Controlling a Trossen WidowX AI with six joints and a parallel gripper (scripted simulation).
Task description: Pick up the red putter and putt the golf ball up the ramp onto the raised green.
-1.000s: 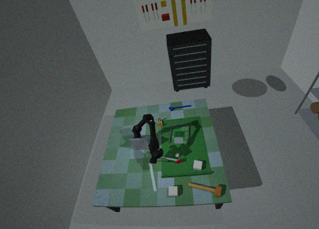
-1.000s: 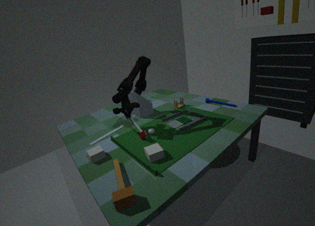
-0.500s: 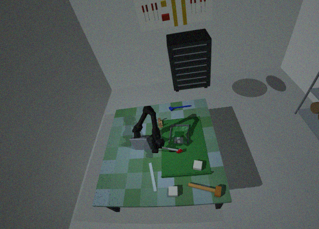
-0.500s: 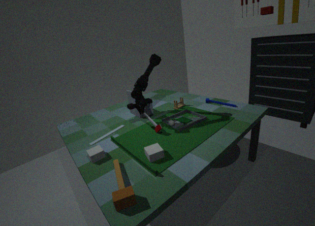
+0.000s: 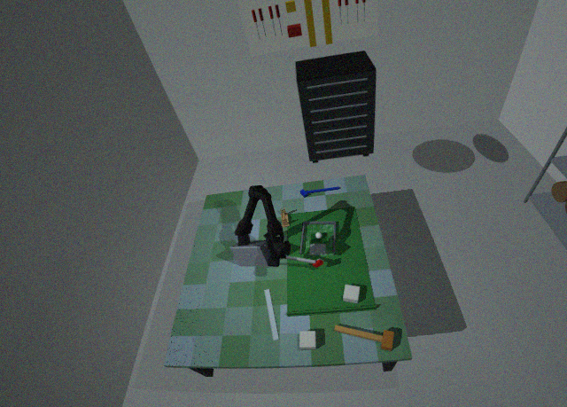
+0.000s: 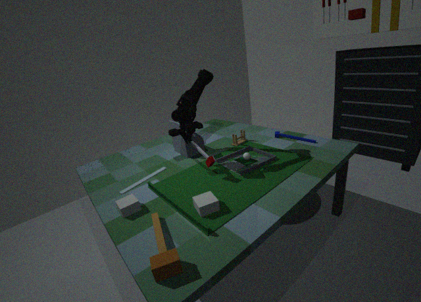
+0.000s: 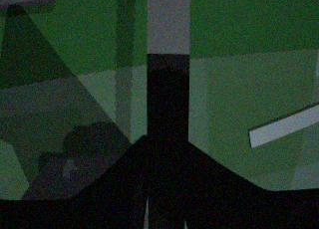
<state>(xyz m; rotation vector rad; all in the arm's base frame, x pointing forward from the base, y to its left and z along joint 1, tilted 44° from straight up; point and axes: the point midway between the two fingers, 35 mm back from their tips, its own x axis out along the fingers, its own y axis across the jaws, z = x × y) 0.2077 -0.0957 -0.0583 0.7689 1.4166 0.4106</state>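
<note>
My gripper is shut on the red putter, whose pale shaft slants down to its red head. The head is just in front of the grey ramp, above the mat; contact with the mat is unclear. The white golf ball is beyond the ramp, on the raised green inside the grey rails, apart from the head. Whether it is still rolling cannot be told. The wrist view shows neither head nor ball.
Grey rails border the green. One white block sits on the mat, another off it. A white strip, orange mallet, small wooden rack and blue club lie around.
</note>
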